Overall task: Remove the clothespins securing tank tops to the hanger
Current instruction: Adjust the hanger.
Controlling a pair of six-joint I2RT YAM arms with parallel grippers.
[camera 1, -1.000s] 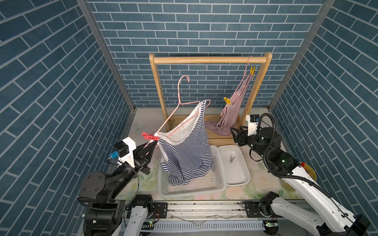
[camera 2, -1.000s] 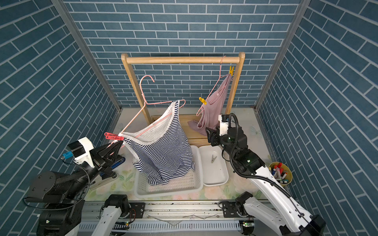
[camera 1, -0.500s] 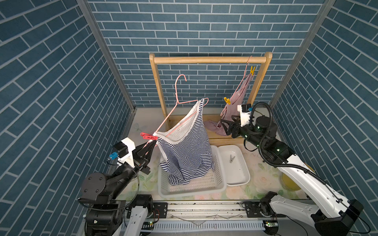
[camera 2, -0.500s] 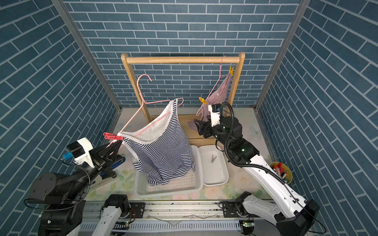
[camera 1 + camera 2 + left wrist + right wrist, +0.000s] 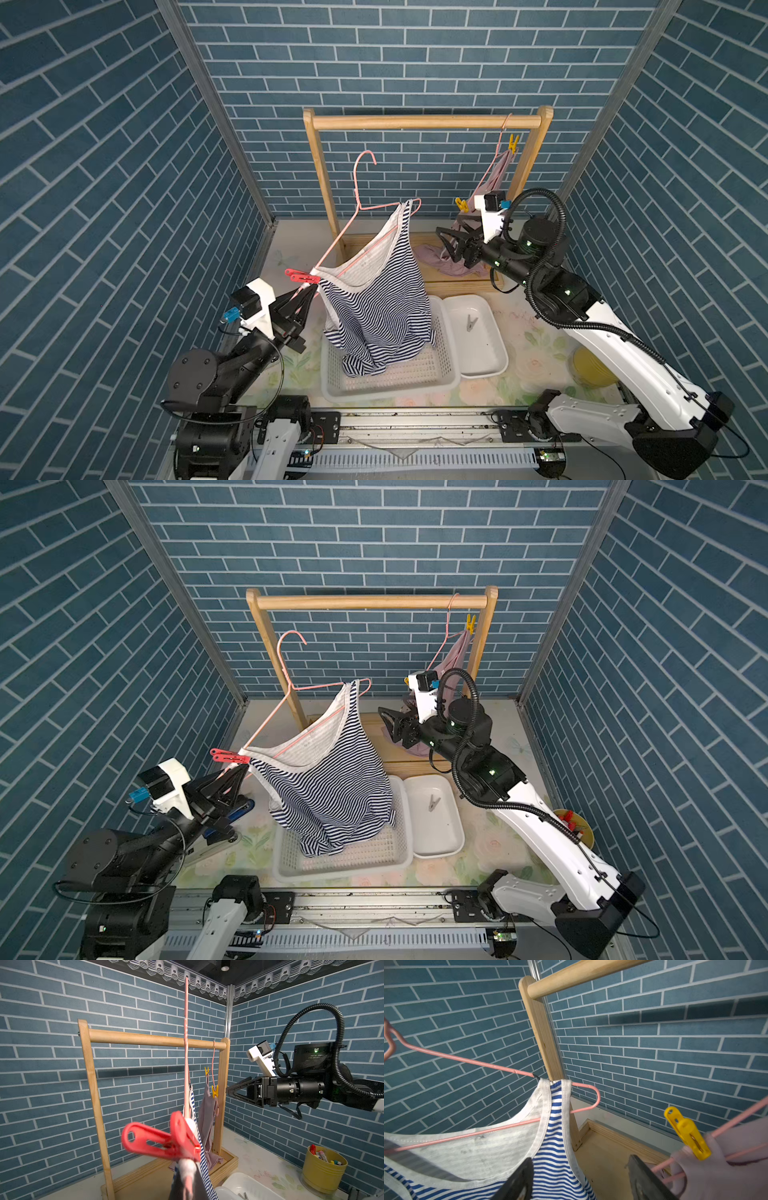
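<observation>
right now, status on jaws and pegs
Left jaws shut on striped top's hanger, red peg still clipped. Right jaws open, empty, beside lower yellow peg. Grey peg in white tray.

Bright, even overhead light; the round wooden rail [image 5: 155,1040] shadows the blue brick wall [image 5: 52,1001] softly. Just beside the left gripper [image 5: 311,291], the red plastic clothespin [image 5: 162,1142] is blurred.

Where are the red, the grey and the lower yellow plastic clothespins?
red plastic clothespin [image 5: 300,276]: in a top view, middle of its body.
grey plastic clothespin [image 5: 471,322]: in a top view, middle of its body.
lower yellow plastic clothespin [image 5: 686,1131]: right wrist view, middle of its body.
</observation>
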